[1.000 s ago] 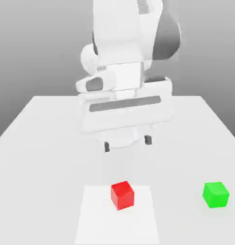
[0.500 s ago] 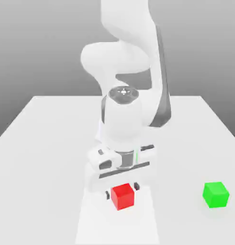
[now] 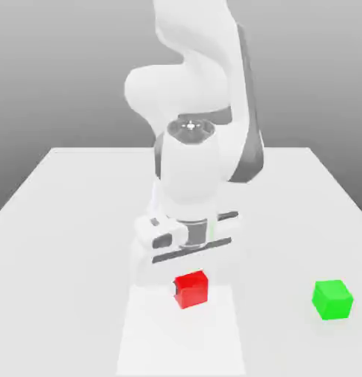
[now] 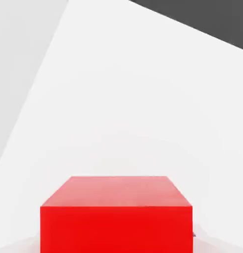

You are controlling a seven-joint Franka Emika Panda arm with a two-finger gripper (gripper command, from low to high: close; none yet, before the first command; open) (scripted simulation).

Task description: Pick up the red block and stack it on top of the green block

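Our gripper (image 3: 191, 283) now sits lower over the red block (image 3: 192, 289), which looks slightly raised. We think it holds the block; the green block (image 3: 332, 299) waits well apart.

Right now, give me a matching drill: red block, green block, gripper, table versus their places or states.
Things:
1. red block
2. green block
3. gripper
4. table

Places or states:
A. alone toward the exterior view's right
B. white surface under both blocks
C. right under the arm's hand
D. lowered at the red block

Pairs: 1-C, 2-A, 3-D, 4-B
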